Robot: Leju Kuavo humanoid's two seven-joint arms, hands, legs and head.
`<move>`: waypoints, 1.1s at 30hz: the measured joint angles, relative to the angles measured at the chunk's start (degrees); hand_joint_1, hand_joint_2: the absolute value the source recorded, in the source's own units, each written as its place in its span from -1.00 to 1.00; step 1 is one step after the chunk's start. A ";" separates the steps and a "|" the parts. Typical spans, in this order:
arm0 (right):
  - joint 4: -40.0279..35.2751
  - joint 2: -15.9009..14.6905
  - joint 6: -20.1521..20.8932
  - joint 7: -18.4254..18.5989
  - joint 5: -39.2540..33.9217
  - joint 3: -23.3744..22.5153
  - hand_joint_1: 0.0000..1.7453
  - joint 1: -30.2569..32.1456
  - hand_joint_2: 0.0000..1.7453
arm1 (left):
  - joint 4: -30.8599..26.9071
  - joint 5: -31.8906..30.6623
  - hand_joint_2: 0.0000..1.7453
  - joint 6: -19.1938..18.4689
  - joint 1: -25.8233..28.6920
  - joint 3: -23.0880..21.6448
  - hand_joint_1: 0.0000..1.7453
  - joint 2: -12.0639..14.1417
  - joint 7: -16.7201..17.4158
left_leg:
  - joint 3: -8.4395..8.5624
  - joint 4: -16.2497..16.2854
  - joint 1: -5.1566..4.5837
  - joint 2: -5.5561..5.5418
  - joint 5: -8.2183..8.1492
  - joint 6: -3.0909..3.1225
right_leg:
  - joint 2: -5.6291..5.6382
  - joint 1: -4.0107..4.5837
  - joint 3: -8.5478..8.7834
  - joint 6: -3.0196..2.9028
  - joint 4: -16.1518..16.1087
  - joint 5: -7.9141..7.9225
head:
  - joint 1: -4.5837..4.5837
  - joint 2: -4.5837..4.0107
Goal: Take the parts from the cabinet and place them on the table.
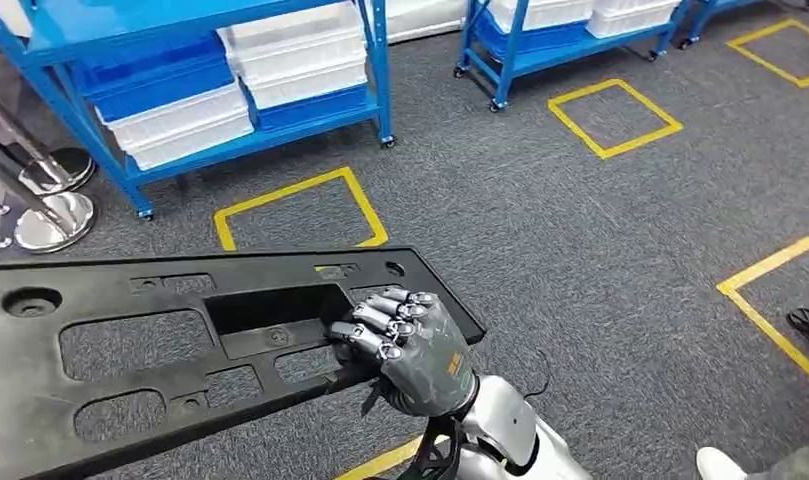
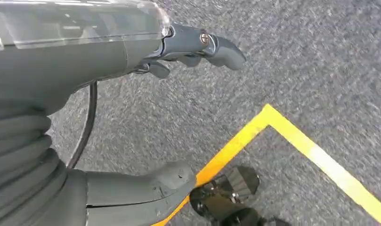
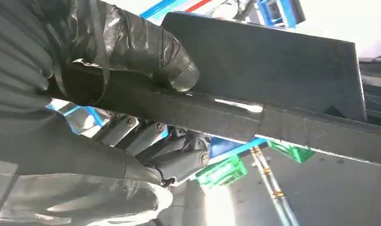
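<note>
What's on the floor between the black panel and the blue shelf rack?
In the head view, a yellow tape square on grey carpet lies between the black panel and the blue shelf rack.

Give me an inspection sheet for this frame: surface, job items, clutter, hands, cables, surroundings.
Surface: grey carpet floor with yellow tape squares; no table seen.
Job's things: long black plastic panel with cut-outs, held level above the floor.
Clutter: nothing seen.
Hands: right hand grips the panel's near edge, fingers over the top, thumb on the other face; left hand holds nothing, fingers apart, above the floor.
Cables: thin black cable beside the left wrist.
Surroundings: blue shelving racks with white and blue bins; chrome stand bases; a person's shoe.
</note>
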 joint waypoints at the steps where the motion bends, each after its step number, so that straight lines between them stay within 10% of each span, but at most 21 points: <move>1: 0.00 0.02 0.00 -0.16 -0.09 0.00 1.00 0.01 1.00 | 0.00 -0.04 1.00 0.05 -0.10 0.00 -1.00 0.04 0.11 | -0.30 0.91 0.25 -2.40 -1.07 -0.49 | 0.39 -0.24 0.08 -0.36 -0.27 0.24 | 0.02 0.02; 3: 0.00 0.15 -0.04 -0.42 -0.33 0.00 1.00 -0.14 1.00 | 0.00 -0.11 1.00 0.09 0.06 -0.02 -1.00 -0.02 0.29 | -3.43 8.18 0.36 -5.30 -5.73 -0.67 | 1.37 -0.30 -0.21 -0.89 -0.31 0.49 | 0.02 0.00; 6: 0.02 0.17 -0.04 -0.44 -0.33 0.00 1.00 0.07 1.00 | 0.00 -0.07 1.00 0.13 0.43 -0.02 -1.00 0.09 0.42 | -8.27 18.46 0.34 -5.83 -8.95 -0.70 | 3.42 -0.05 -0.53 -1.07 -0.18 0.66 | 0.00 0.00; 9: 0.02 0.17 -0.04 -0.44 -0.33 0.00 1.00 0.06 1.00 | 0.00 -0.07 1.00 0.13 0.35 -0.05 -1.00 0.09 0.42 | -3.29 7.78 0.34 -6.64 -1.99 -0.07 | 5.59 -0.04 -0.44 -0.93 0.14 0.75 | 0.02 0.00; 11: 0.02 0.20 -0.04 -0.44 -0.33 0.00 1.00 0.01 1.00 | 0.00 -0.07 1.00 0.15 0.41 -0.05 -1.00 0.17 0.42 | -0.29 0.94 0.45 -11.08 -0.42 0.57 | 6.78 0.23 -0.70 -0.46 0.36 0.90 | 0.02 0.00; 15: 0.02 0.20 -0.07 -0.44 -0.33 0.00 1.00 0.07 1.00 | 0.00 -0.04 1.00 0.29 0.21 -0.09 -1.00 0.17 0.44 | 0.01 -0.16 0.13 -8.91 0.22 1.26 | 9.37 -0.33 -1.52 1.27 -0.11 1.96 | 0.02 0.00; 18: -0.02 0.15 -0.13 -0.48 -0.39 0.02 1.00 -0.13 1.00 | 0.00 -0.13 1.00 0.48 0.11 -0.22 -1.00 0.07 0.57 | 0.22 -1.23 0.52 -6.44 1.06 2.45 | 3.39 0.05 -4.54 1.70 6.45 -2.79 | 0.02 0.00; 21: 0.04 0.13 -0.13 -0.53 -0.39 0.04 1.00 0.05 1.00 | 0.00 -0.13 1.00 0.66 0.42 -0.22 -1.00 0.13 0.81 | -0.10 -1.00 0.33 -4.07 0.98 2.51 | 2.10 -0.50 -9.50 2.19 17.32 -6.89 | 0.02 0.00; 24: 0.04 0.15 -0.15 -0.53 -0.39 0.04 1.00 0.06 1.00 | 0.00 -0.13 1.00 0.68 0.27 -0.24 -1.00 0.13 0.83 | 0.02 -0.78 0.35 -2.08 0.65 2.10 | 0.83 -0.87 -4.45 2.32 8.66 -1.60 | 0.04 0.02; 26: 0.04 0.15 -0.22 -0.53 -0.39 0.04 1.00 -0.07 1.00 | 0.00 -0.26 1.00 0.64 0.26 -0.26 -1.00 0.13 0.85 | 0.15 -0.42 0.07 -1.09 0.17 1.44 | -3.17 -0.35 0.05 1.84 0.40 -0.14 | 0.04 0.00; 31: 0.02 0.22 -0.70 -0.64 -0.37 0.04 1.00 -0.04 1.00 | 0.00 -0.44 1.00 0.64 -0.01 -0.35 -1.00 0.22 0.96 | 0.40 -0.18 0.06 0.87 -0.61 -0.23 | -0.19 -0.04 -0.22 0.10 -0.36 0.47 | 0.02 0.00; 33: 0.02 0.28 -1.05 -0.66 -0.33 0.04 1.00 -0.12 1.00 | 0.00 -0.44 1.00 0.64 -0.18 -0.35 -1.00 0.22 0.96 | -1.47 4.55 0.33 -3.94 -4.17 -0.53 | 0.79 -0.27 -0.33 -0.36 -0.53 0.70 | 0.00 0.00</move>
